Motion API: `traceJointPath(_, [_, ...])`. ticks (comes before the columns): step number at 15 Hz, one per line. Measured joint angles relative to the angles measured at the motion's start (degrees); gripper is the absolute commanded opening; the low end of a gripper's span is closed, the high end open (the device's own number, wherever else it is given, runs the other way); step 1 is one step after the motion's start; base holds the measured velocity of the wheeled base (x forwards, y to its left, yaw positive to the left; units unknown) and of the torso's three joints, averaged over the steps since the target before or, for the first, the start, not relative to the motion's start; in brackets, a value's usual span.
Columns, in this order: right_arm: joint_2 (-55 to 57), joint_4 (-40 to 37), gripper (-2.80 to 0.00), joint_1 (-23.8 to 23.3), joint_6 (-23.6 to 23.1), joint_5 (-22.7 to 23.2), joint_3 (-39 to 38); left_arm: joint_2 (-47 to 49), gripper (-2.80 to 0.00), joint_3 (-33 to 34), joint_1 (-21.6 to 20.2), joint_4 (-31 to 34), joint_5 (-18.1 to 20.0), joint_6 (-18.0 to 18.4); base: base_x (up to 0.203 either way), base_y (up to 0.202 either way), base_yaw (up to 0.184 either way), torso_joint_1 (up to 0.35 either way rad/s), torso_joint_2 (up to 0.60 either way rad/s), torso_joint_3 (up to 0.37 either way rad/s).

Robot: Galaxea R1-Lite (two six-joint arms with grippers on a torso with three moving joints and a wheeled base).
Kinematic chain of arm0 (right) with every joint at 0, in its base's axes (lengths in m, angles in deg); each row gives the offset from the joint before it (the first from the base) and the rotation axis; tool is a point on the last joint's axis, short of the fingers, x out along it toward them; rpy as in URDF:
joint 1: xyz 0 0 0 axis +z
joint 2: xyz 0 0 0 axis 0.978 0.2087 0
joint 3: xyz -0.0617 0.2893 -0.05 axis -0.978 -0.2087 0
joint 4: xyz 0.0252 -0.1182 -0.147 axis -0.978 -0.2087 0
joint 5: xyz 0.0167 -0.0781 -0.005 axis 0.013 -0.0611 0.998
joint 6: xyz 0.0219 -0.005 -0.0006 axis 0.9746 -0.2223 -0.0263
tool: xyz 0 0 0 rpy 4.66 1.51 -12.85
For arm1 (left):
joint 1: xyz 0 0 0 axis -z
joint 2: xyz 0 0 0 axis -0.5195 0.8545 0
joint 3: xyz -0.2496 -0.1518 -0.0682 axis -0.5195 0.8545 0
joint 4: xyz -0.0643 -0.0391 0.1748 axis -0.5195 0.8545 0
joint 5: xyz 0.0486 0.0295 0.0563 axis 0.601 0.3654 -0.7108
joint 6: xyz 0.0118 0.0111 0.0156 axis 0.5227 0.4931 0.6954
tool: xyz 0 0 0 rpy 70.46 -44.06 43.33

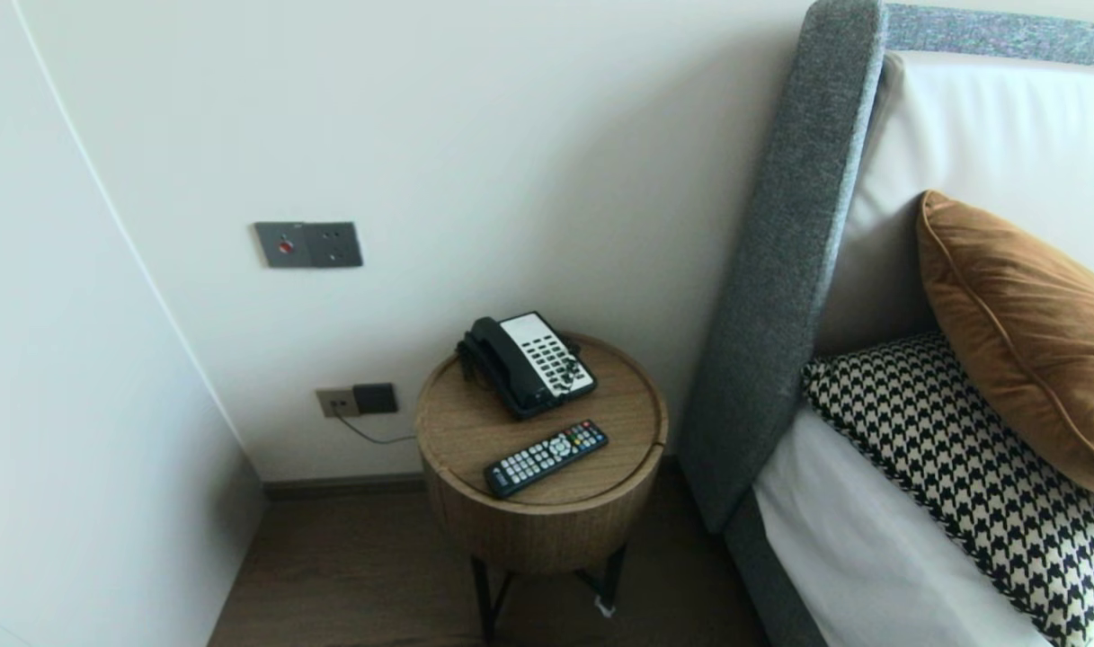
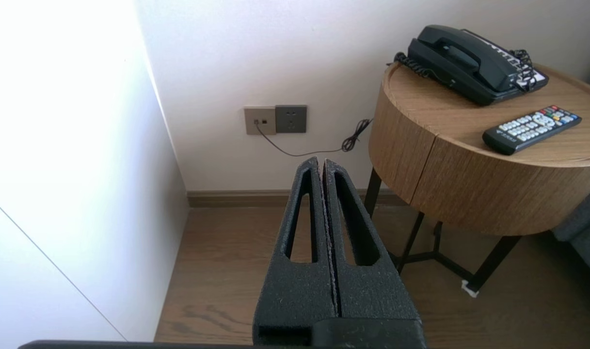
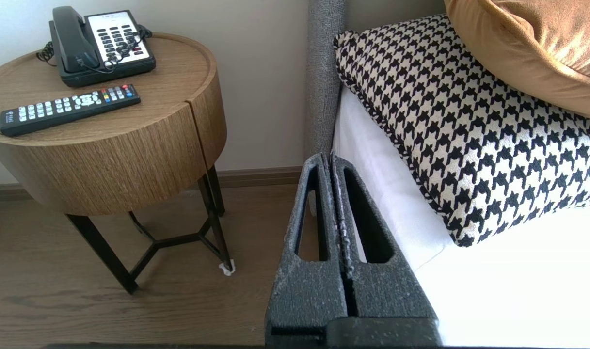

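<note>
A round wooden bedside table [image 1: 457,431] stands against the wall beside the bed. On it sit a black corded telephone [image 1: 526,363] at the back and a black remote control [image 1: 545,457] nearer the front. My left gripper [image 2: 322,162] hangs low over the floor, short of the table and off to its wall-corner side, shut and holding nothing. My right gripper [image 3: 331,157] is low too, by the bed's edge on the table's other side, shut and empty. Neither arm shows in the head view.
A grey upholstered headboard [image 1: 785,270] rises right of the table. The bed [image 1: 861,548] carries a houndstooth pillow [image 1: 969,476] and a brown cushion [image 1: 1023,332]. Wall sockets [image 1: 358,400] with a thin cable sit low; a switch plate [image 1: 308,243] is higher. A white wall [image 1: 70,431] closes the left.
</note>
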Motion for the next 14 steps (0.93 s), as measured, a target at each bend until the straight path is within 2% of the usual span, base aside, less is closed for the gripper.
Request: traceJointPath(14, [0.02, -0.02, -2.8, 0.0, -0.04, 0.02, 0.0, 0.0, -2.8, 0.0, 0.0, 0.0, 0.01, 0.0, 0.0, 0.0, 0.0, 0.0, 0.0, 0.0])
